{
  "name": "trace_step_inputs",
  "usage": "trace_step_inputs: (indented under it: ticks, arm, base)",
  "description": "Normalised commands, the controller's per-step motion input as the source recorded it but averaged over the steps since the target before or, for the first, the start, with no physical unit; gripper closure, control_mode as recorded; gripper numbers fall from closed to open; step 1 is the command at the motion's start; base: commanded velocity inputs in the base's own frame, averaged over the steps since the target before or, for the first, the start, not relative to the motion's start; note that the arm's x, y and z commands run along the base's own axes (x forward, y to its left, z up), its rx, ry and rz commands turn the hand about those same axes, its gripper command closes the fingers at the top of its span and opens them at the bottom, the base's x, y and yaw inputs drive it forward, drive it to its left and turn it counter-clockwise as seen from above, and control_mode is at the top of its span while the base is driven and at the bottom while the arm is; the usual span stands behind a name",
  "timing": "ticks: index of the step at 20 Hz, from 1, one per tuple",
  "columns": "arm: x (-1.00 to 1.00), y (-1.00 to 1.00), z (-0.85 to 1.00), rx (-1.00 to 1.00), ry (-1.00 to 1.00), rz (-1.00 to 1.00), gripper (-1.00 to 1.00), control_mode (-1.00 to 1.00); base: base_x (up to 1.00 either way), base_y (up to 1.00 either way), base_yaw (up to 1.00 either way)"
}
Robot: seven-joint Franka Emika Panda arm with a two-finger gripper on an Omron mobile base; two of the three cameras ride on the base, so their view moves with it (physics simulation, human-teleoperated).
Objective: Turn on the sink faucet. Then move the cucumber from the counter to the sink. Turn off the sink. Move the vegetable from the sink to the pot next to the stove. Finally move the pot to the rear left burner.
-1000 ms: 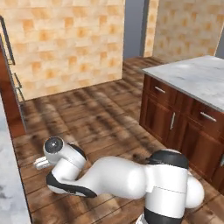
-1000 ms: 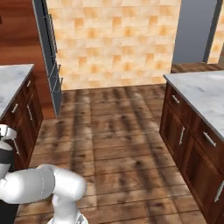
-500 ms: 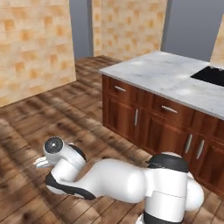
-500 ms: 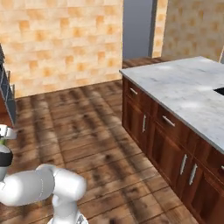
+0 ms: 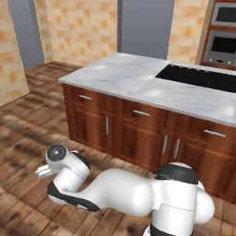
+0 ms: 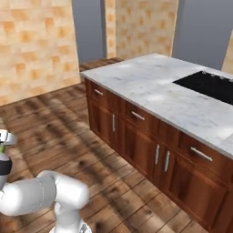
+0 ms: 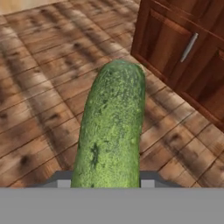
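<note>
My gripper (image 7: 105, 183) is shut on the dark green cucumber (image 7: 113, 127), which sticks out forward over the wooden floor. From the left base view the arm lies folded low, with the gripper (image 5: 42, 171) at its left end near the floor. On the right base view's left edge the gripper (image 6: 4, 140) shows beside a sliver of green cucumber (image 6: 2, 148). A white marble counter (image 5: 129, 78) (image 6: 150, 84) over reddish-brown cabinets carries the black glass stove (image 5: 203, 77) (image 6: 210, 85). Sink, faucet and pot are out of view.
The island's cabinet fronts (image 5: 138, 126) (image 6: 136, 132) (image 7: 183, 48) with metal handles stand close on the right. Plank floor (image 6: 68, 136) stretches to the left. A wall oven (image 5: 223, 41) sits at the back right, and tan tiled walls (image 6: 32, 45) and grey openings stand behind.
The whole picture has swung: the base has moved, bringing the island and its black cooktop closer and more central. The arm keeps its folded pose with the cucumber still held.
</note>
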Motion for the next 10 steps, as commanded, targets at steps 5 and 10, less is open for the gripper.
trace_step_inputs:
  ticks: [5,10]
  arm:
    - [0.00,0.00,0.00,0.00,0.00,0.00,1.00,1.00]
    - [0.00,0.00,0.00,0.00,0.00,0.00,1.00,1.00]
  base:
    - [0.06,-0.03,-0.45]
    - [0.05,0.01,-0.45]
